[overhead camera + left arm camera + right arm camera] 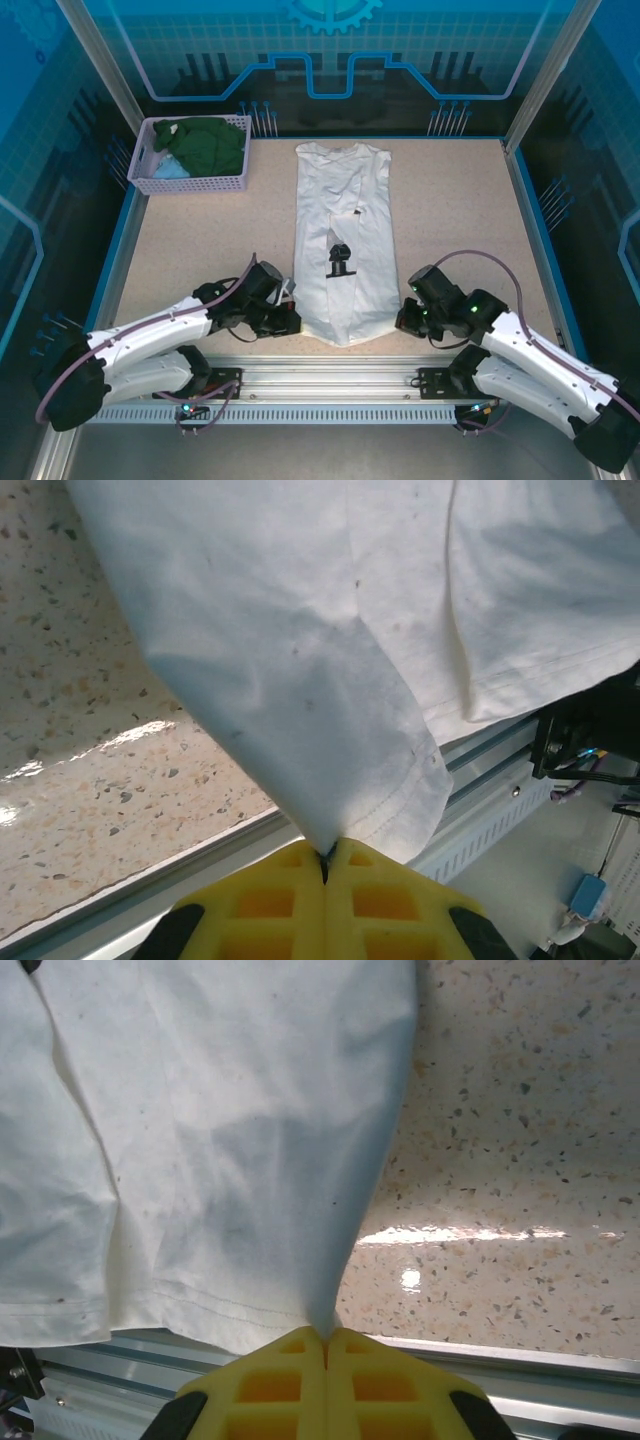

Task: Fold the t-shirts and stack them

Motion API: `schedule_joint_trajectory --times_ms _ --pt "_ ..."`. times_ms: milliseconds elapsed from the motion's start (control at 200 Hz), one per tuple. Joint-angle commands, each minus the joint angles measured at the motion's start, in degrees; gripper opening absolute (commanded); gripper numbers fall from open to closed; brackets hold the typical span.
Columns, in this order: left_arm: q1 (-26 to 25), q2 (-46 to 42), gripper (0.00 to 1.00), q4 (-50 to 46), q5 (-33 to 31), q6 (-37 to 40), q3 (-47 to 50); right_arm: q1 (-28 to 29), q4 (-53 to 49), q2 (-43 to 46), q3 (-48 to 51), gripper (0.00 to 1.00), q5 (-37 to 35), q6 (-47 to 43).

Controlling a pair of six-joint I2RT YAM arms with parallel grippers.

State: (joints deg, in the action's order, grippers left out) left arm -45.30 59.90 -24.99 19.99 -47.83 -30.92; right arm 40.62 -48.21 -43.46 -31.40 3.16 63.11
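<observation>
Blue-lit panels wall in my workspace on the far side and both flanks. Inside them lies the speckled beige table (460,220), glossy enough to throw back the lamps in both wrist views. An aluminium rail (340,375) runs along its near edge, between my two bases. The white t-shirt (345,240) is the largest thing on the table. It is folded into a long narrow strip down the middle, collar at the far end and hem towards me. My left gripper (290,318) sits at the near left corner of that hem and my right gripper (405,318) at the near right corner. In the left wrist view my yellow fingers (270,900) are pressed together on a pinch of the white cloth (300,630), which rises out of the left gripper (325,865) in a tented fold. The right gripper (327,1338) likewise has its fingers clamped on a peak of the shirt (220,1110). Well away at the far left corner stands a lavender mesh basket (190,184), holding a dark green t-shirt (210,145) with a light blue t-shirt (168,170) beside it. A small black print (341,260) marks the white shirt's middle.
</observation>
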Motion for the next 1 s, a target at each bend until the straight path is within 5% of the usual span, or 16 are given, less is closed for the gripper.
schedule_joint_trajectory --times_ms 0,205,525,995 --pt "0.3 -0.24 0.0 -1.81 2.86 -0.09 3.8 0.99 -3.03 1.86 4.54 0.0 -0.02 3.04" --pt "0.21 -0.82 0.0 -1.48 5.6 -2.18 9.41 5.35 -4.72 8.12 11.58 0.0 1.04 9.91" --pt "1.78 0.11 0.0 -2.84 4.86 -0.69 -1.31 4.47 -6.27 1.18 -1.35 0.0 -5.71 3.74" --pt "18.23 17.66 0.0 -4.8 1.06 7.5 -28.71 -17.88 2.9 -25.32 -26.18 0.0 -2.26 -15.39"
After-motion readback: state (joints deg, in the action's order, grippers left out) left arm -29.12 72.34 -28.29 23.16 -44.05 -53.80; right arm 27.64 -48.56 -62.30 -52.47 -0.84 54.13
